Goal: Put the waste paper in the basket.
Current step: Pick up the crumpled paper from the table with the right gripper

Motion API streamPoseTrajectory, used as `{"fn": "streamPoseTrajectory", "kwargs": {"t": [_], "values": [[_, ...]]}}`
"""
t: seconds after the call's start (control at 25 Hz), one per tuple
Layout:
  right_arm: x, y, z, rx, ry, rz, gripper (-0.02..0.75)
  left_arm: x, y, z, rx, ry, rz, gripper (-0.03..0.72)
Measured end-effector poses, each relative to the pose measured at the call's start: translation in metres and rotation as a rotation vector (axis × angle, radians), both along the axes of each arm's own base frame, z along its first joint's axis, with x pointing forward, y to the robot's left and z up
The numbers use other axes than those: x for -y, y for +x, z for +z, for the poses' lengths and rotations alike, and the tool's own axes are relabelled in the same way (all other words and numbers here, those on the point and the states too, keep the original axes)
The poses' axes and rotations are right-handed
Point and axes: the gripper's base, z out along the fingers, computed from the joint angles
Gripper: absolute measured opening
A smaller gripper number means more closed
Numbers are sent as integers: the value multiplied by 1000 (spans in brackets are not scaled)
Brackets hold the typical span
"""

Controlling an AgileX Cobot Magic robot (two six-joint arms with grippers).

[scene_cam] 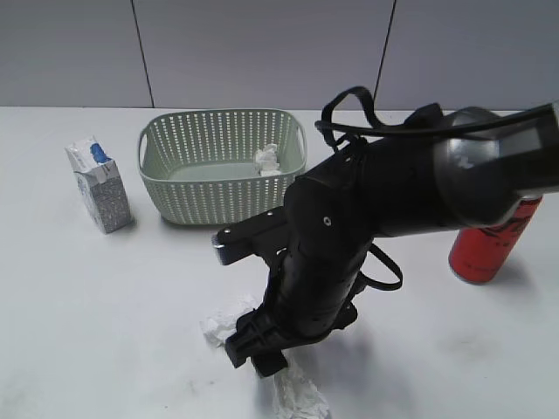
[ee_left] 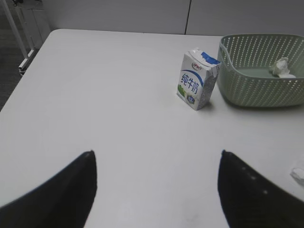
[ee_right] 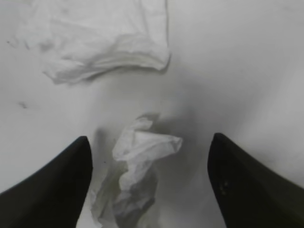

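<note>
Your right pincer (ee_right: 148, 183) is spread wide, its two dark fingers (ee_right: 52, 183) standing far apart and gripping nothing. Between them lies a crumpled wad of waste paper (ee_right: 137, 175), white and creased, resting on the tabletop (ee_right: 247, 71); whether either finger touches it you cannot tell, though both appear clear of it. Just beyond it lies a second, flatter sheet of paper (ee_right: 102, 40), rumpled at its edges. In the exterior view the right arm (scene_cam: 349, 236) reaches down over these scraps at the near edge, with one scrap (scene_cam: 223, 325) showing left of the pincer and another (scene_cam: 297, 397) below it.

Your left pincer (ee_left: 156, 190) is likewise released, wide apart and empty above bare tabletop.

The pale green basket (scene_cam: 223, 196) stands well behind the right pincer, already holding one crumpled piece (scene_cam: 268, 161). A milk carton (scene_cam: 99, 183) stands left of it, a red can (scene_cam: 493, 244) to the right.
</note>
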Motion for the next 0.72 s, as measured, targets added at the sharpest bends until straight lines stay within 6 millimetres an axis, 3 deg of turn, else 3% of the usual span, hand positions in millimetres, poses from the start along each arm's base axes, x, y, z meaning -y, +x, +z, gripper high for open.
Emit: {"fn": "streamPoseTrajectory", "kwargs": {"t": [0.16, 0.24, 0.44, 0.48, 0.6, 0.72], "values": [[0, -1, -10, -30, -23, 8, 543, 0, 0, 0, 0, 0, 0, 588], [0, -1, -11, -29, -24, 13, 473, 0, 0, 0, 0, 0, 0, 588], [0, -1, -11, -29, -25, 13, 91, 0, 0, 0, 0, 0, 0, 588], [0, -1, -11, -31, -25, 13, 48, 0, 0, 0, 0, 0, 0, 588], [1, -2, 1, -15, -4, 15, 25, 0, 0, 0, 0, 0, 0, 588], [-2, 2, 31, 61, 66, 29, 25, 0, 0, 0, 0, 0, 0, 588]]}}
